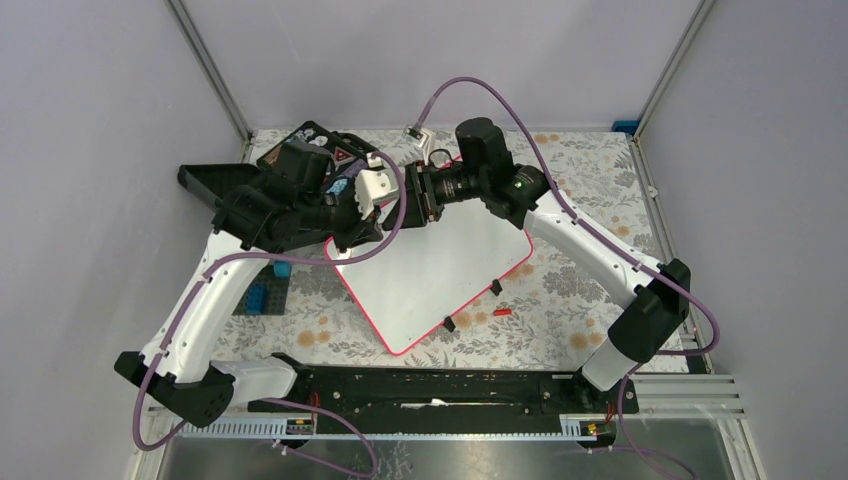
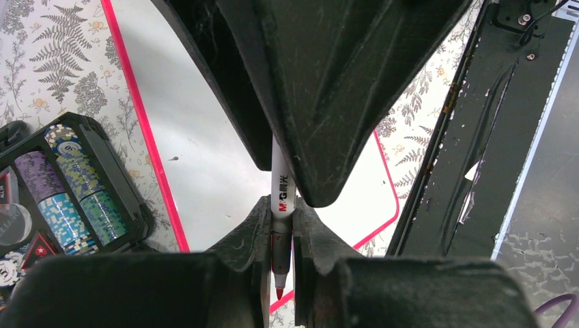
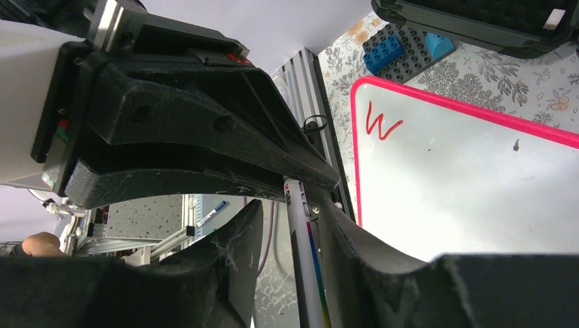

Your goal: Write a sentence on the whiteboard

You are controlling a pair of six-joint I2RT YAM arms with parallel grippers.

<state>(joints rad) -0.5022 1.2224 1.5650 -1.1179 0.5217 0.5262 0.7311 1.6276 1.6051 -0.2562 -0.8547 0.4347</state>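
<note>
Whiteboard [image 1: 440, 280] lies flat on the table ahead of the arms, turned at a slant, and both grippers meet over its far-left corner. Of the sentence [image 3: 382, 123] only a red W is there, just inside that corner; the rest of the board is bare.

The left gripper [image 2: 281, 213] is clamped narrow on the marker [image 2: 282, 181], its red tip uncapped and pointing down over the board. The right gripper [image 3: 290, 229] stands part-open around the same barrel, with a gap on one side, so it is not clamping.

The step looks like passing the marker to the right grip before the next letter. The right gripper should close gently on the barrel before the left opens, since a nudge would tilt the tip. The tip should then go just beside the W, on its line, and press lightly. Small strokes will leave room for the remaining words.
</note>
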